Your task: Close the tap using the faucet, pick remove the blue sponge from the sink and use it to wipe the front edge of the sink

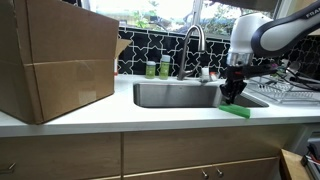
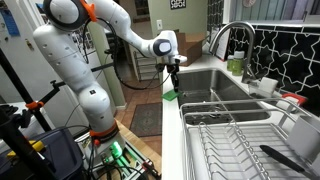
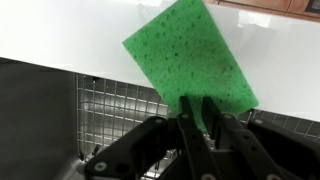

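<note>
At the bottom of the wrist view, the claw [image 3: 203,108] covers the near corner of the sponge [image 3: 185,55], so you cannot see exactly where the pads are closing on it. The sponge you see is green. The rest of it fans out toward the upper middle of the frame, over the white bench [image 3: 60,35]. Left of the claw, a wire grid [image 3: 110,110] lies in the sink; its left part fades into dark shadow.

In an exterior view the claw [image 1: 234,92] is a dark shape against the dark sink [image 1: 170,95], right of centre, and its fingertips are hard to pick out. The sponge [image 1: 236,110] sits just below it on the sink's front edge, at the lip of the bench [image 1: 100,118]. You cannot tell from here whether water runs from the faucet [image 1: 193,40]. The cardboard box [image 1: 55,60] is cut off by the left edge and the dish rack [image 1: 285,92] by the right.

In an exterior view the claw [image 2: 173,80] points down at centre frame, with the sponge [image 2: 170,97] small and green right beneath it. The faucet [image 2: 232,32] arches in the upper right, and the dish rack [image 2: 240,140] runs off the lower right.

Your claw is drawn in narrow, its two fingers nearly together and closing on the sponge's near corner.
</note>
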You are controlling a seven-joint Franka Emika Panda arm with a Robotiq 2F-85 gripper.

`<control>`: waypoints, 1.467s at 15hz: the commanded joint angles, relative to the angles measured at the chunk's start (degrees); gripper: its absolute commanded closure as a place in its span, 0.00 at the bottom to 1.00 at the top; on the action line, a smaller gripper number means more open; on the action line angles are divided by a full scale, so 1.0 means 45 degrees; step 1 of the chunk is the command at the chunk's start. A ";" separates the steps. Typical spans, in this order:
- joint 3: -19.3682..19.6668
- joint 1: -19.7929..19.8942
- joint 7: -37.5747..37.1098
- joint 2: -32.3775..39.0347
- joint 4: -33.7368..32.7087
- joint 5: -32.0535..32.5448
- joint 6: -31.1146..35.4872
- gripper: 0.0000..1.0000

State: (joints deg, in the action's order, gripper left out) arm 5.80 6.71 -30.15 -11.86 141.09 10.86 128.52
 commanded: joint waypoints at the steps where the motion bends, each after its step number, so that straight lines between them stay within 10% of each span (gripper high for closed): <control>1: -0.0019 0.0133 0.1062 -0.0680 0.0893 -0.0923 0.0622 0.99; 22: -0.0311 -0.0735 0.5109 0.1982 -0.1341 -0.4580 0.0538 0.96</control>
State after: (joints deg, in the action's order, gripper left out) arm 5.04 4.61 -9.98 -7.92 139.02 -6.48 130.30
